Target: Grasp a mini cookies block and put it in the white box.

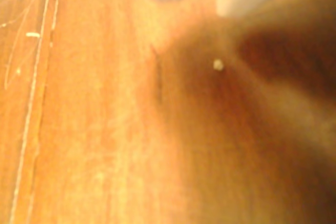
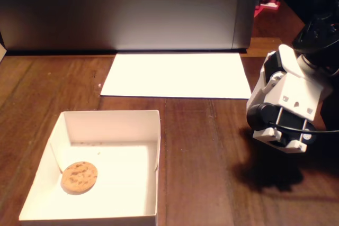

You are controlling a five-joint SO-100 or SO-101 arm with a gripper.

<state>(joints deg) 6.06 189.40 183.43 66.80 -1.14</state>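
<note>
The wooden table (image 2: pixel 201 146) fills both views, with a flat white sheet of paper (image 2: pixel 175 75) at the back and the white box (image 2: pixel 153 115) at the front left of the fixed view. The mini cookies block (image 2: pixel 79 177) lies flat inside that box, near its front left corner and clear of the walls, so the placing looks done. What remains, by my reading, is to draw the arm (image 2: pixel 286 109) away at the right without swinging over the box or brushing its low wall.

The arm's white body is seen from behind and its upper part is cut by the frame edge. The gripper's fingers are visible at the right of the fixed view, and it has nothing in it, but I cannot tell whether it is spread or closed. The wrist view is badly blurred: mostly wood grain, a dark shape at right that is perhaps a finger or shadow, and a pale speck (image 1: pixel 218 65) on the wood.
</note>
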